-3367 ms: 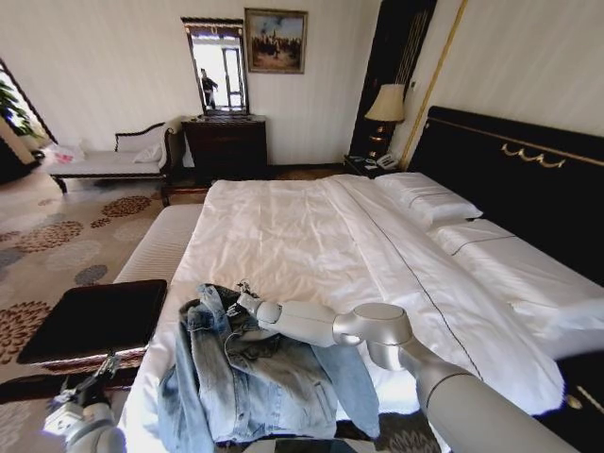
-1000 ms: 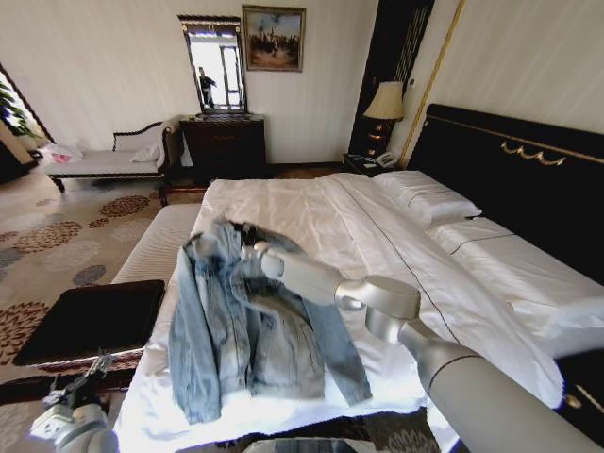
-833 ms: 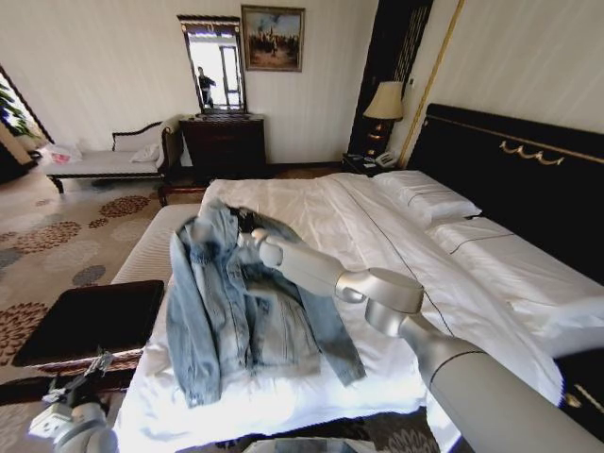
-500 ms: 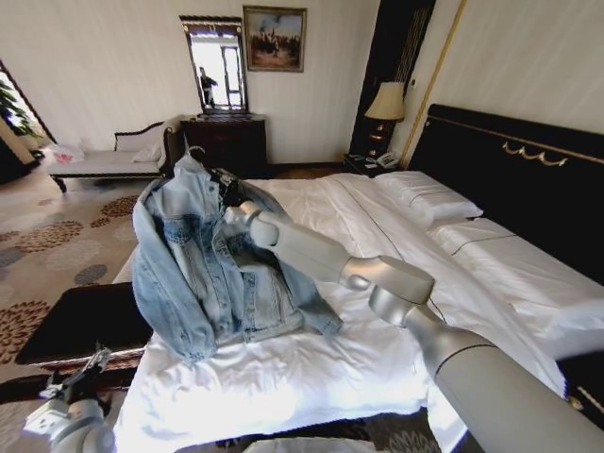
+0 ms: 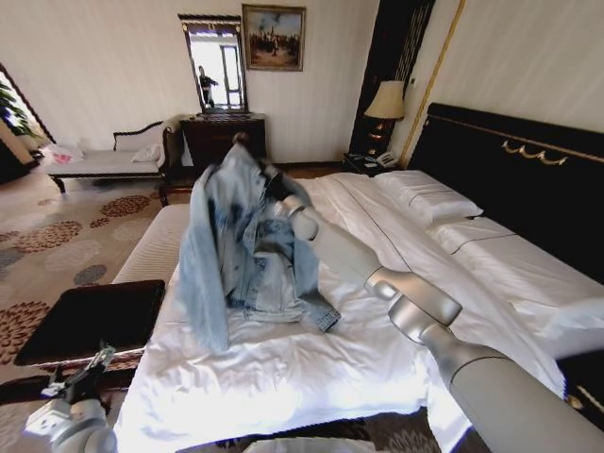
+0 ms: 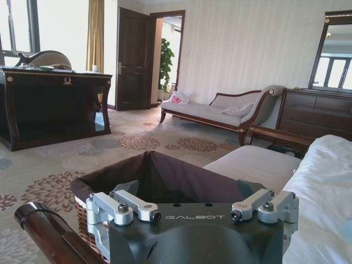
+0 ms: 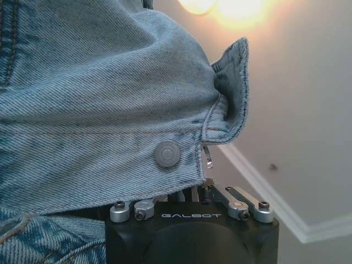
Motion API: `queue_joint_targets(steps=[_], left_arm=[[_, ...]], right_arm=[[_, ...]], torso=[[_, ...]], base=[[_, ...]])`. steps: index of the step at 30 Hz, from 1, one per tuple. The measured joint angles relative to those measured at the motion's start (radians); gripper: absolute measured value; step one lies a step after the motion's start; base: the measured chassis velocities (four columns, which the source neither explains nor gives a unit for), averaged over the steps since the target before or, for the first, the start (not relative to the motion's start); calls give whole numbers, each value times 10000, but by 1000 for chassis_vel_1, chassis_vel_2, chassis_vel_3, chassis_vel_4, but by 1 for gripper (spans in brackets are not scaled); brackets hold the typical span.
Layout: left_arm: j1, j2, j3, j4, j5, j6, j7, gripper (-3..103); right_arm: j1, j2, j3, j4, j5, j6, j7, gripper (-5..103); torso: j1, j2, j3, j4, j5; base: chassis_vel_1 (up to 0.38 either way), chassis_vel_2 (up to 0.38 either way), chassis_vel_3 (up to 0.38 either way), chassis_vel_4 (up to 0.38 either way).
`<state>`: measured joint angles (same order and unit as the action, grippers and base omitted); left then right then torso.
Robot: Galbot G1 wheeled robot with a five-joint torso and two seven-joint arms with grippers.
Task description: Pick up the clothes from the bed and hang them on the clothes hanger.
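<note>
Above white-sheeted wide bed (image 5: 377, 283), lifting step: right gripper (image 5: 274, 184) jaws clamped on light-blue faded denim jacket (image 5: 241, 241) hanging below them, hem brushing sheet; left gripper (image 6: 192, 212) idle; next, carry to hanger.

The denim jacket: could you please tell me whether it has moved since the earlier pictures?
Yes: the denim jacket has risen off the bed, toward the far dresser.

jacket (image 7: 99, 99): faded blue denim, coarse weave, dull metal button
bed (image 5: 377, 255): smooth white cotton sheets
right gripper (image 7: 190, 212): matt black casing, bare metal links
</note>
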<state>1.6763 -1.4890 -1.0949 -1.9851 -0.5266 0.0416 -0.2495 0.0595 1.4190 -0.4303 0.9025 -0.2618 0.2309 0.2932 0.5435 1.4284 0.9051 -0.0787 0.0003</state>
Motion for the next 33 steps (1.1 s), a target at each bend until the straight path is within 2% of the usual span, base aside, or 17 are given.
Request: queue_joint_targets(steps=[5,9,10,13,14,15,17,18,20,22,23,24,26,27,28,31,33], left_arm=[[-43,0,33,-203,7,198,-38,100],[-304,18,316,-517,-10,485,-69,100],[-304,18,316,-517,-10,485,-69,100],[-727,188,618,-824,-344,746,-83,100],[-727,188,618,-824,-344,746,-83,100],[-956,365,850,-1132,-732,835,61,100],[-1221,879,1355,-1868,-1577,991,361,100],[-1221,879,1355,-1868,-1577,991,361,100],[-1293,1406,1694,-2599,-2127,1150,577,100],[-1278,2293,1992,-3577,-2740,1449,842,100],[-1278,2293,1992,-3577,-2740,1449,842,100],[-1368,2655,2147,-3784,-2932,1586,942,100],[-1606,3313,2467,-3963,-3188,1843,1100,100],[-1750,3688,2648,-3981,-3296,1964,1230,100],[-1750,3688,2648,-3981,-3296,1964,1230,100],[-2028,4580,2823,-3754,-3570,2104,1622,100],[-2078,4780,2811,-3705,-3711,2105,1711,100]], right_arm=[[290,-665,270,757,-335,30,4,25],[484,-1587,502,2129,-1248,190,-98,25],[484,-1587,502,2129,-1248,190,-98,25],[517,-2428,500,2986,-1305,175,-117,25],[517,-2428,500,2986,-1305,175,-117,25],[515,-3005,483,3503,-1272,23,-117,25],[490,-3588,464,4131,-1144,-252,-65,25],[490,-3588,464,4131,-1144,-252,-65,25],[488,-3645,376,4342,-1073,-390,-30,25],[465,-2901,222,4024,-1118,-425,17,25],[465,-2901,222,4024,-1118,-425,17,25],[371,-2620,194,3910,-1181,-436,72,25],[138,-2337,180,3809,-1271,-541,176,25],[-35,-2251,182,3777,-1333,-643,245,25],[-35,-2251,182,3777,-1333,-643,245,25],[-340,-2203,266,3746,-1514,-784,383,25],[-365,-2197,287,3726,-1563,-788,411,25]], torso=[[1,0,0,-3,1],[1,0,1,0,0],[1,0,1,0,0],[0,1,0,1,-1],[0,1,0,1,-1],[0,0,0,-1,-1],[1,0,0,-11,1],[1,0,0,-11,1],[1,0,-1,-19,3],[0,0,0,-9,5],[0,0,0,-9,5],[0,0,0,12,0],[0,0,0,16,-9],[1,0,1,14,-13],[1,0,1,14,-13],[3,0,0,-2,-8],[2,0,1,-4,-4]], base=[[0,0,0,0],[0,0,0,0],[0,0,0,0],[0,0,0,0],[0,0,0,0],[0,0,0,0],[0,0,0,0],[0,0,0,0],[0,0,0,0],[0,0,0,0],[0,0,0,0],[0,0,0,0],[23,27,16,10],[0,0,0,0],[0,0,0,0],[0,0,0,0],[0,0,0,0]])
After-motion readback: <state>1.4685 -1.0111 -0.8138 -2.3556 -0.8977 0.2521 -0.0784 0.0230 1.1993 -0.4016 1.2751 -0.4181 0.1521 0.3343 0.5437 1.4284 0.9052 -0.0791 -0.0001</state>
